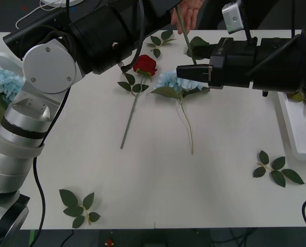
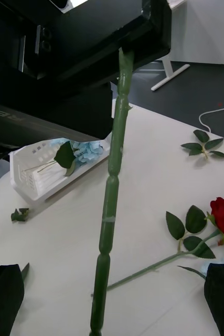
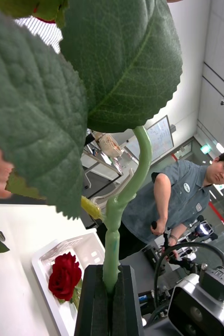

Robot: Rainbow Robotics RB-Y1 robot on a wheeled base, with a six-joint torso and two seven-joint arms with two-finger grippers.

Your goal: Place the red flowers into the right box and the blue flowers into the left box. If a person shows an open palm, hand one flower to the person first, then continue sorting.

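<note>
The flower stem (image 3: 123,210) stood clamped in my left gripper (image 3: 110,294), raised at the table's (image 1: 220,170) far edge where the person's hand (image 1: 188,13) touched it, so I judged the handover under way but not finished. My right gripper (image 1: 193,72) hung released beside that stem. One red rose (image 3: 64,275) lay in the right box (image 3: 49,257) and two blue flowers (image 2: 85,151) in the left box (image 2: 33,178), while another rose (image 1: 145,64) and another blue flower (image 1: 169,80) lay unsorted mid-table.

Left hand (image 3: 110,299), black fingers (image 3: 96,302) pinched together, reaches to the far side of the desk; right hand (image 2: 112,310), fingers (image 2: 4,299) apart, extends toward the middle.
</note>
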